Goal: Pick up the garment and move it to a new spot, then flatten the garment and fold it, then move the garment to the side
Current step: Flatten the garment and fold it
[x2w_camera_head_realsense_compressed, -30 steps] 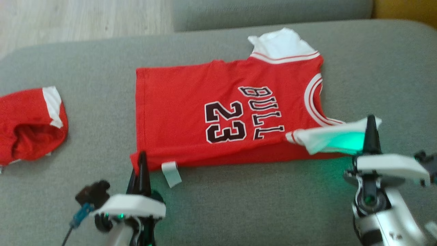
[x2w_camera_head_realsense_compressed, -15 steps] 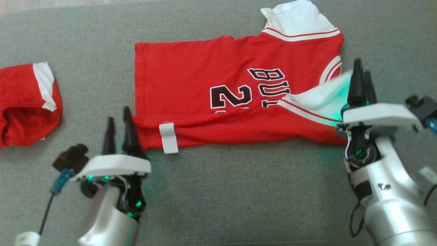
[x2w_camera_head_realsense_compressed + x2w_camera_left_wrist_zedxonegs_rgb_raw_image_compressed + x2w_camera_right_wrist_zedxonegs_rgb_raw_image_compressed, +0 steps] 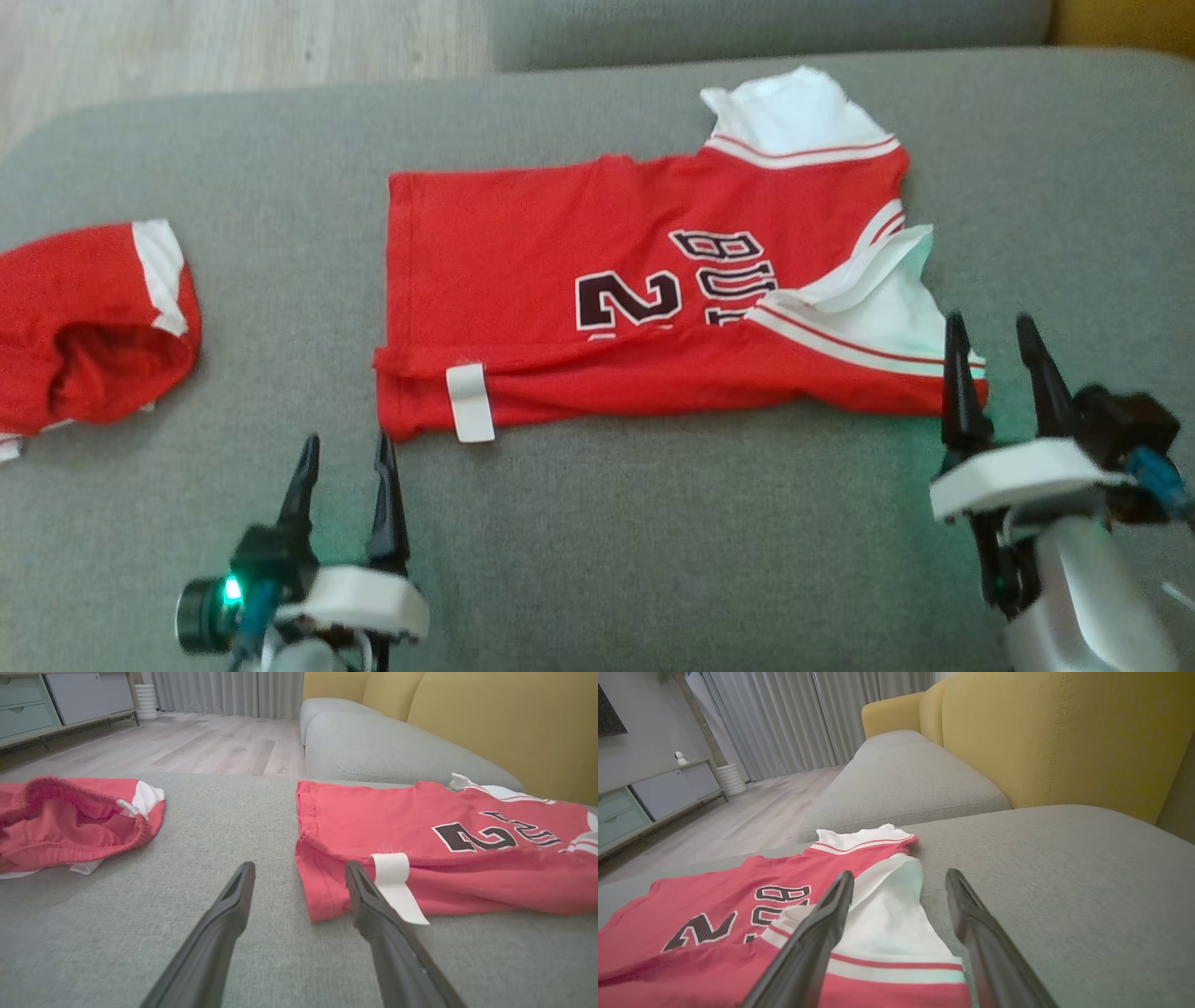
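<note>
Red shorts (image 3: 93, 317) lie crumpled on the grey sofa cushion (image 3: 653, 560), wooden floor (image 3: 233, 47) beyond.

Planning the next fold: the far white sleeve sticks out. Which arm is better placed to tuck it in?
Probably the right. The right gripper, jaws open, sits by the jersey's collar end, where the far sleeve lies; the left gripper is at the hem corner, farther off.

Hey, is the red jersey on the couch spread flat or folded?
Partly folded: the jersey has its near edge turned over the front, hiding part of the number, with a white sleeve lying on top.
</note>
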Controlling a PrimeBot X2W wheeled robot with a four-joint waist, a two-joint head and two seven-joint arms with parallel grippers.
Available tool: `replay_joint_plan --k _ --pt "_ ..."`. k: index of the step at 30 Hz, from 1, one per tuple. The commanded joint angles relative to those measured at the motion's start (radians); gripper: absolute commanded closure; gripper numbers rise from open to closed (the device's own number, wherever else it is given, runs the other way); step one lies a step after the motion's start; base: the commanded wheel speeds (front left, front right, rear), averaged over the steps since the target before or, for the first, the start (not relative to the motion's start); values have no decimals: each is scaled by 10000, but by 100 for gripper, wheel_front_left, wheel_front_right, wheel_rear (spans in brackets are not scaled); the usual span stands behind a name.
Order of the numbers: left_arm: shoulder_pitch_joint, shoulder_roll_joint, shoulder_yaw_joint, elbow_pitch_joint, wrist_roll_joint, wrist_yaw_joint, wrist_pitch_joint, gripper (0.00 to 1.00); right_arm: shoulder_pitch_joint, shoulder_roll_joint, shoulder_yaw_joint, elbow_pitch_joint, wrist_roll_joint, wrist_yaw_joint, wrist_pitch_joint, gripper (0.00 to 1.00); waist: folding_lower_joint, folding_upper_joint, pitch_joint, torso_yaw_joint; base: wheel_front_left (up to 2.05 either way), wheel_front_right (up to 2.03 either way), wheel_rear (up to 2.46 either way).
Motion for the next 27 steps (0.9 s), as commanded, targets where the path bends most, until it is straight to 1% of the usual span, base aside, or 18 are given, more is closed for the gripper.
replay_joint_plan --k 1,5,8,14,27 --pt "-50 128 365 -317 233 87 -65 0 -117 51 91 -367 -314 -7 -65 0 2 0 -335 -22 0 0 0" --pt "516 128 404 -257 682 192 -65 0 457 125 -118 -179 -875 -7 -65 0 2 0 -756 -44 0 0 0" --pt "862 128 429 -211 745 243 -65 0 795 146 -87 -25 -1090 -7 -65 0 2 0 -1043 -43 0 0 0" --pt "1379 127 425 -221 632 330 -65 0 1206 153 293 144 -970 -7 -66 0 2 0 -1317 -70 0 0 0" --pt "1316 127 309 -150 311 109 -65 0 1148 155 514 313 -727 -7 -66 0 2 0 -1252 -106 0 0 0"
